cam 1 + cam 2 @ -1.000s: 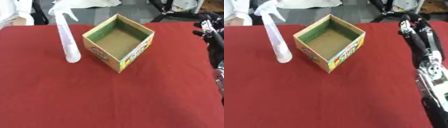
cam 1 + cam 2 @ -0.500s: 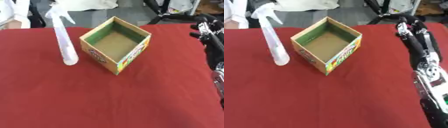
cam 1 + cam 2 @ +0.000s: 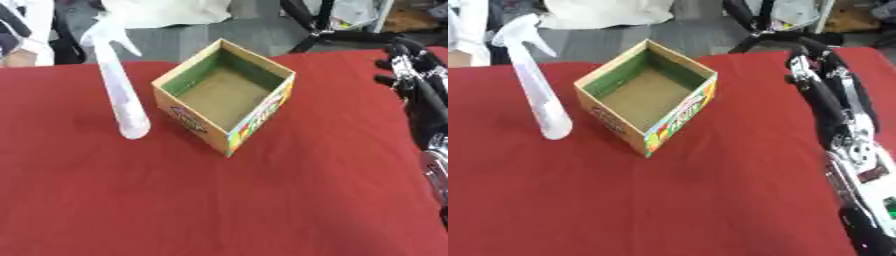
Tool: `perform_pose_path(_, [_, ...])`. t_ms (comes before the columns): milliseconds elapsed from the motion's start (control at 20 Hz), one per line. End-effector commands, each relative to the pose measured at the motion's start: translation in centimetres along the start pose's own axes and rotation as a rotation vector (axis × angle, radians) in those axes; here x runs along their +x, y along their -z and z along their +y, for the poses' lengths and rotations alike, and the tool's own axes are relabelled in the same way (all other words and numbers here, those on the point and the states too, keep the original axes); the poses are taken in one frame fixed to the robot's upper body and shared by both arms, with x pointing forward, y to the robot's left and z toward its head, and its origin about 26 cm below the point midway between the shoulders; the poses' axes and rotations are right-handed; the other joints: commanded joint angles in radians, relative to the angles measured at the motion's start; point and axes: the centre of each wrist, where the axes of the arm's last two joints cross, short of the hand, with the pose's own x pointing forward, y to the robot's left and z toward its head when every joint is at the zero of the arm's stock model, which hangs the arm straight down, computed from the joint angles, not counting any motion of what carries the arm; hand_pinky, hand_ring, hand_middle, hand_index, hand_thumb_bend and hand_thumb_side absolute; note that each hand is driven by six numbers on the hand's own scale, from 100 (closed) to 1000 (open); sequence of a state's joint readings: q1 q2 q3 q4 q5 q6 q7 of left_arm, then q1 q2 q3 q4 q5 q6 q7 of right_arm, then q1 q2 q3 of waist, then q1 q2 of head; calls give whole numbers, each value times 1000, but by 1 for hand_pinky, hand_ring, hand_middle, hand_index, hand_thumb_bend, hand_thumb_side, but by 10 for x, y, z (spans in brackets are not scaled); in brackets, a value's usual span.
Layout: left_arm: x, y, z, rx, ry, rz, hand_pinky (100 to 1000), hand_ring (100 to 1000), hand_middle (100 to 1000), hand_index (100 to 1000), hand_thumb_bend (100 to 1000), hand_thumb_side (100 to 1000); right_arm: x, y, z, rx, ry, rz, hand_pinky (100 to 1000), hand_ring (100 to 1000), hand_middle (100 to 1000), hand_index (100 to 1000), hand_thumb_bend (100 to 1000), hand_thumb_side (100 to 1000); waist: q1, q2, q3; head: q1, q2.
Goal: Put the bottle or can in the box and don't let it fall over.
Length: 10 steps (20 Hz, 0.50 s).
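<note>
A white spray bottle (image 3: 535, 90) stands upright on the red table (image 3: 667, 200), its trigger head toward the far edge. Just to its right sits an open cardboard box (image 3: 647, 95) with a green inner lining and colourful printed sides; nothing is inside it. My right hand (image 3: 404, 66) hovers at the far right of the table, well apart from the box and the bottle, with the black and silver forearm (image 3: 852, 150) running down the right edge. It holds nothing. My left hand shows in neither view.
The red cloth spreads wide in front of the box and the bottle. Beyond the far table edge lie a grey floor, white cloth (image 3: 166, 12) and black stand legs (image 3: 315, 30). A person's white sleeve (image 3: 31, 30) shows at the far left.
The whole picture has shifted slightly, so the camera moved. The bottle, the box and my right arm keep their places relative to each other.
</note>
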<state>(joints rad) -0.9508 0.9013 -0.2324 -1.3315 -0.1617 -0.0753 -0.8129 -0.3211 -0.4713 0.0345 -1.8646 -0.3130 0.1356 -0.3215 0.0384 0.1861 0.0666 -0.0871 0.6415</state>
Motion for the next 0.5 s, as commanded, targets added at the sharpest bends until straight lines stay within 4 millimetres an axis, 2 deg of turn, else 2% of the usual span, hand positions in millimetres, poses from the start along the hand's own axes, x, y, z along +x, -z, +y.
perform_pose_path(50, [2, 0, 11, 23, 12, 3, 797, 766, 765, 819, 100, 625, 10, 3, -1, 13, -7, -35, 807, 825, 826, 850, 100, 506, 1, -9, -3, 4, -17])
perform_pose_path(500, [2, 20, 17, 66, -21, 9, 792, 763, 761, 815, 100, 615, 11, 4, 3, 28, 0, -36, 808, 825, 826, 850, 100, 510, -2, -1, -17, 15, -15])
